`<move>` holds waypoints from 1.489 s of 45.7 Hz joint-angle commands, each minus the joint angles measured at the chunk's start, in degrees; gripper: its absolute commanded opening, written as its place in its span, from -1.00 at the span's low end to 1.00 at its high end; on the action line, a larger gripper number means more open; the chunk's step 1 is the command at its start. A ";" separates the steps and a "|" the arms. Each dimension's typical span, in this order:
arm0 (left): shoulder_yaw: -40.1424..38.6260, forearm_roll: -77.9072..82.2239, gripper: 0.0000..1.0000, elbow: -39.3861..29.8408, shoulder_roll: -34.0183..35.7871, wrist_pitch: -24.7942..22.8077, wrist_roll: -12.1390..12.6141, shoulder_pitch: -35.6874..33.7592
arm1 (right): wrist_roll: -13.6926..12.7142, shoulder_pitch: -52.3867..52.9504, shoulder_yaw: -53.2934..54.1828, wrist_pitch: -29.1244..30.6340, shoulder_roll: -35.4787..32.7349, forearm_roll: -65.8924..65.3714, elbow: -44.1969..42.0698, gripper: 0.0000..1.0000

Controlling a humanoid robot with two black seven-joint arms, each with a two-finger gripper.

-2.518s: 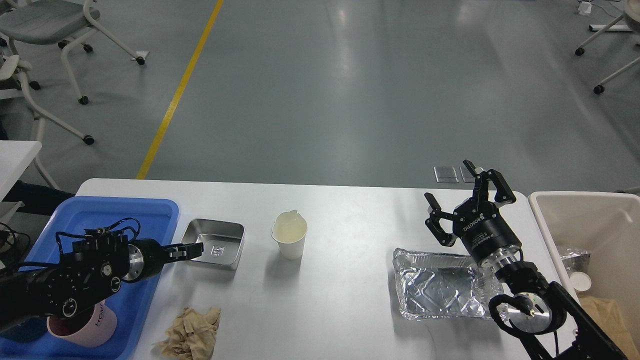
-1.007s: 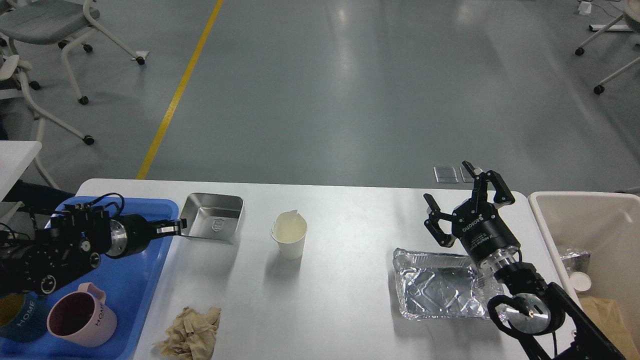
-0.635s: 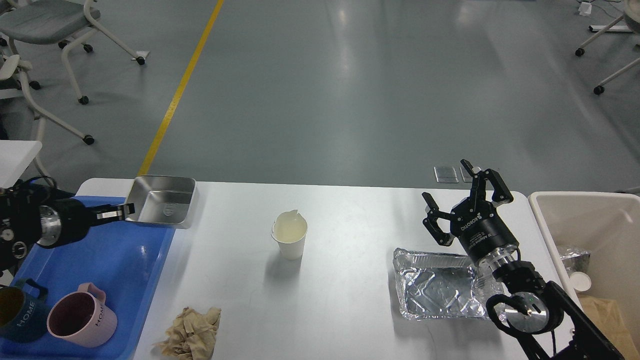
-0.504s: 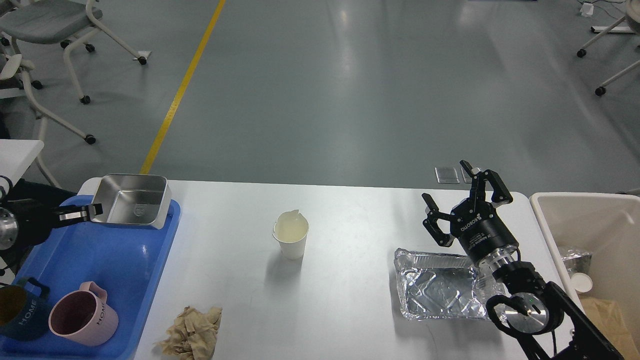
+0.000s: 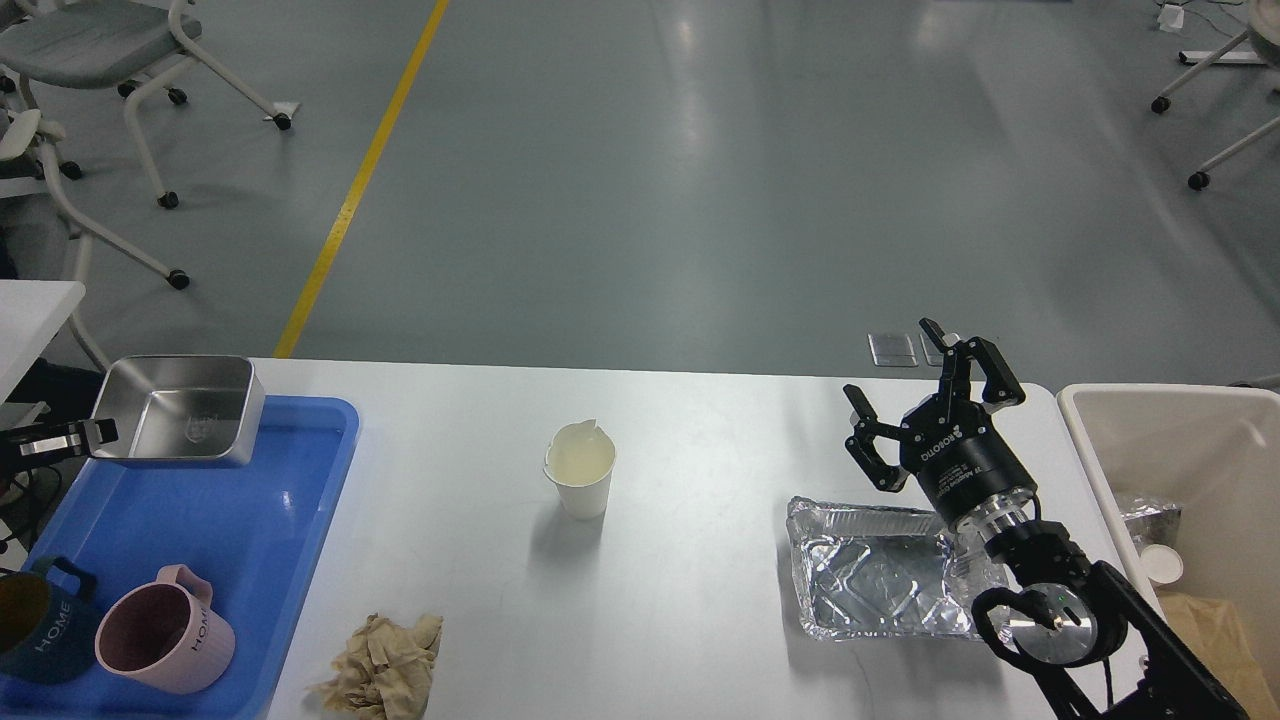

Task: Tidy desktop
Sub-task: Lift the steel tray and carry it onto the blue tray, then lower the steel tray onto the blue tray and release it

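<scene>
Left gripper (image 5: 95, 432), far left, is pinching steel tin (image 5: 180, 410) over tray (image 5: 290, 500). Right gripper (image 5: 925, 400) is hanging wide, empty. Cup (image 5: 580, 470), napkin (image 5: 385, 665), foil pan (image 5: 875, 580) are cluttering desktop (image 5: 700, 450), frame centre: roughly half left.
</scene>
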 commanded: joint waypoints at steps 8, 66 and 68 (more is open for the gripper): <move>-0.21 -0.16 -0.92 10.63 -8.51 0.08 0.05 3.36 | 0.00 -0.84 0.01 0.00 -0.35 0.03 0.17 1.00; 0.32 -1.74 -0.90 27.34 -23.10 1.40 0.22 9.69 | 0.00 -1.19 0.09 0.09 -0.08 0.03 0.08 1.00; 0.32 -1.74 -0.89 27.34 -23.37 1.58 0.22 9.69 | 0.00 -1.19 0.09 0.09 -0.08 0.03 0.08 1.00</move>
